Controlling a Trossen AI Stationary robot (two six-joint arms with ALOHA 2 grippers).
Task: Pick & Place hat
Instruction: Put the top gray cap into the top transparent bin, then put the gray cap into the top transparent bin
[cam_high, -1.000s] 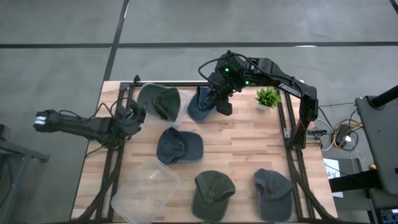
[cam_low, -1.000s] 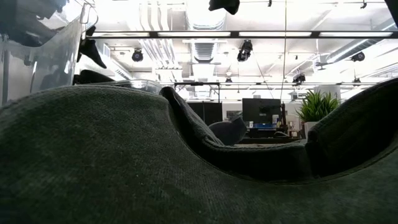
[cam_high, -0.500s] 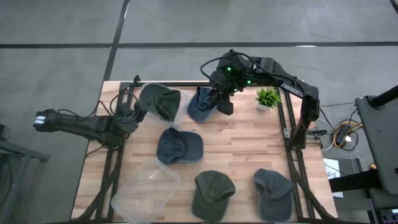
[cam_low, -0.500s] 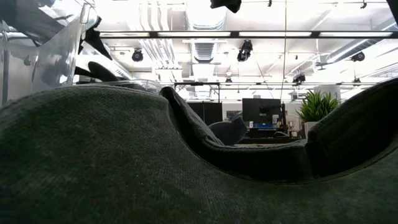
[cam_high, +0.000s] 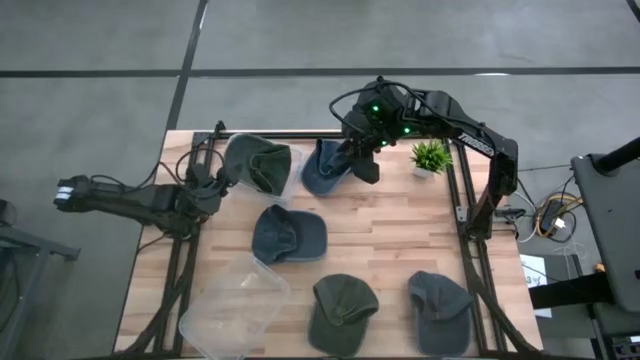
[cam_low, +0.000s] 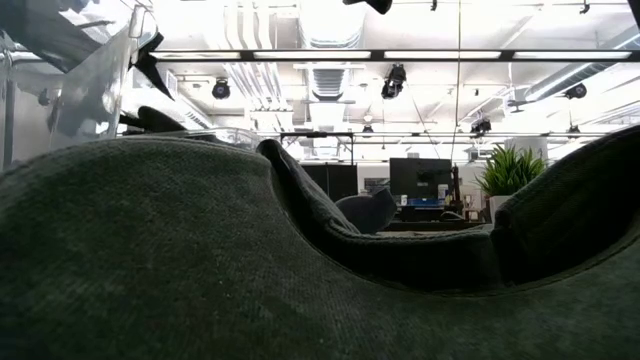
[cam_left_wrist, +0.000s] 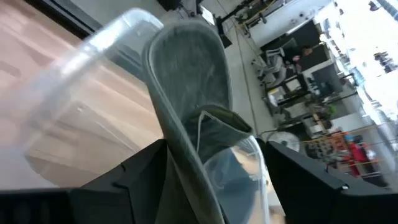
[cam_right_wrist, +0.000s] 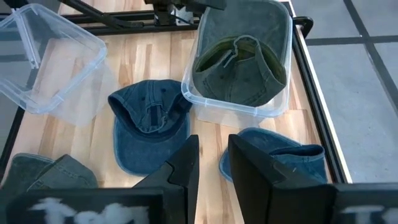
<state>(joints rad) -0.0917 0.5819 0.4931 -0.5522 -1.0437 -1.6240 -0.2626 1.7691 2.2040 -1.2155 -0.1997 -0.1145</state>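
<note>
A light butcher-block table (cam_high: 390, 235) framed by black rails stands on a grey concrete floor; in the low view an open hall with ceiling lights and monitors stretches beyond it.

Five caps and two clear plastic containers are on the table. An olive green cap (cam_high: 255, 163) sits inside a clear container (cam_high: 290, 165) at the far left side of the table. Just beside it lies a blue denim cap (cam_high: 322, 170). Another blue denim cap (cam_high: 288, 235) lies near the table's middle. An empty clear tub (cam_high: 232, 305) sits tilted at the near left corner. To its right are a dark green cap (cam_high: 342, 312) and a grey-blue cap (cam_high: 440, 310) along the near edge. A small potted plant (cam_high: 430, 157) stands at the far right.

The right gripper (cam_high: 365, 172) hangs above the far blue denim cap's right edge, its fingers (cam_right_wrist: 183, 163) parted by a narrow gap with nothing between them. They do not touch the cap.

The left gripper (cam_high: 213, 185) is at the left side of the olive cap's container. In the left wrist view its fingers (cam_left_wrist: 143, 171) stand spread wide on either side of that cap's brim (cam_left_wrist: 186, 112), not closed on it.

The low view is mostly blocked by dark green cap fabric (cam_low: 200, 260) close to the lens.
</note>
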